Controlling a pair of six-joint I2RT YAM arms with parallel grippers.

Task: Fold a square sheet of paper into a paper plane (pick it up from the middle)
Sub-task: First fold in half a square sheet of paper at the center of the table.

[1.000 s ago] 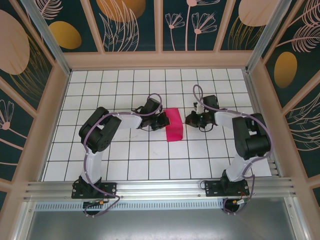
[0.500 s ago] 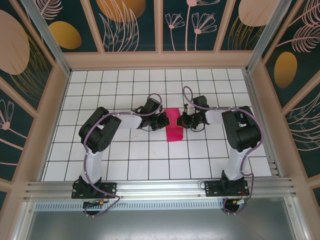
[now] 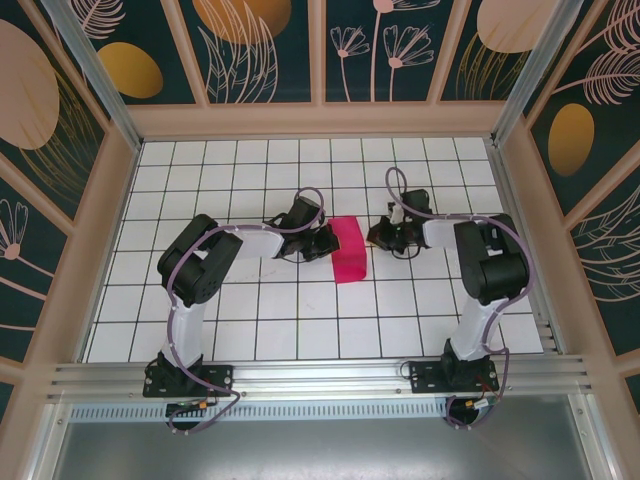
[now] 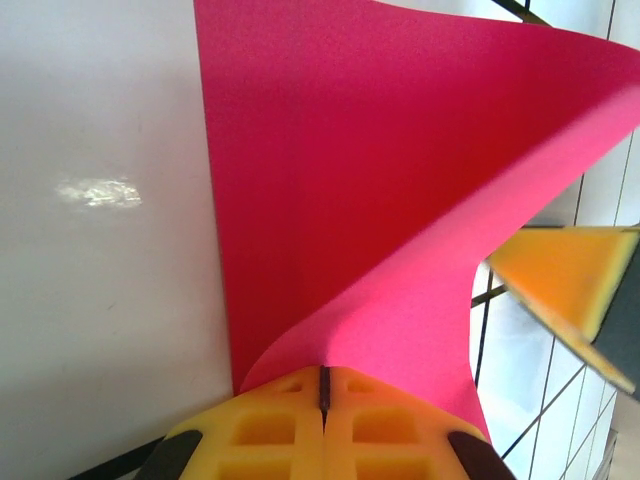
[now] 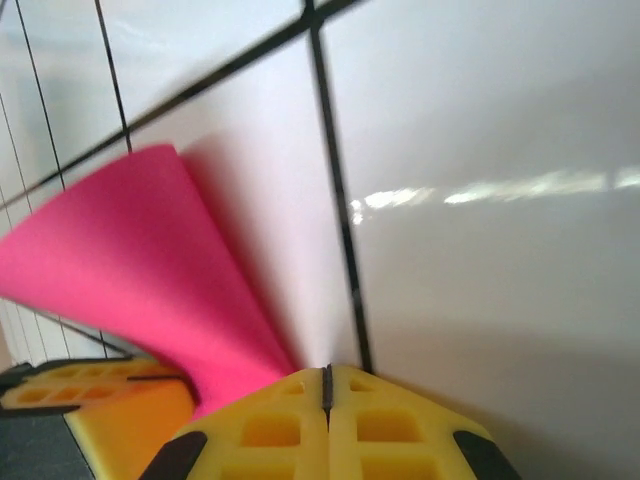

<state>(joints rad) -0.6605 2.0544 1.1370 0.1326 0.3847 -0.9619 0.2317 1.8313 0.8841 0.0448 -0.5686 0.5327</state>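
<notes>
Scene: two arms reach inward over a white-tiled bench (image 3: 250, 320), a pink sheet (image 3: 347, 250) between them.
Sheet: bright magenta and plain, it lies near the middle of the bench. From above it reads as a narrow upright strip. One part lies flat on the tiles while a flap curls up off it.
Left hand (image 3: 325, 243): low at the sheet's left edge, with its yellow fingers pressed together. In the left wrist view the curled flap narrows down to the fingertips and meets them. Whether paper is caught between them cannot be told.
Right hand (image 3: 378, 237): just right of the sheet, over bare tile, with its fingers pressed together and nothing between them. In the right wrist view the curl of the sheet rises to the left of the fingertips, and its lower edge comes close beside them.
Hands: they face each other across the sheet and stand apart. Each wrist camera catches a yellow pad of the other hand at the edge of its picture.
Arms: both are bent at the elbow, with their bases at the near rail.
</notes>
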